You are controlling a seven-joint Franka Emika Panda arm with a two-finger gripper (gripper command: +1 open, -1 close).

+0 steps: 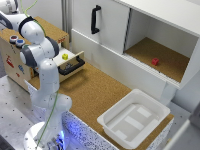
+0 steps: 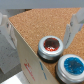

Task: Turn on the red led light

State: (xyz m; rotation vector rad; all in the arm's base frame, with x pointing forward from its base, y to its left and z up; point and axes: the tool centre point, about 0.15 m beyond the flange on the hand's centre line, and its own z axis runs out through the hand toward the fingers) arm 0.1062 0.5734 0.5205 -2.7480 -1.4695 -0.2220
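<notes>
The red led light [image 2: 50,47] is a small round lamp with a reddish centre and a silver ring, set in the top of a light wooden box [image 2: 30,65] near its edge. A matching blue-centred one [image 2: 70,67] sits right beside it. In the exterior view the red light [image 1: 13,38] and the blue one [image 1: 20,43] lie at the far left. My gripper [image 2: 41,27] is open and empty, above the box, with the red light between and slightly off from its fingers [image 2: 75,25]. In the exterior view the gripper [image 1: 4,22] is mostly cut off.
A drawer [image 1: 70,64] stands open beside the box with a small yellow object [image 1: 65,56] in it. A red cube [image 1: 155,61] lies in the open cabinet compartment. A white bin [image 1: 135,117] stands on the cork table at the exterior view's right. A black handle [image 1: 95,20] is on the cabinet door.
</notes>
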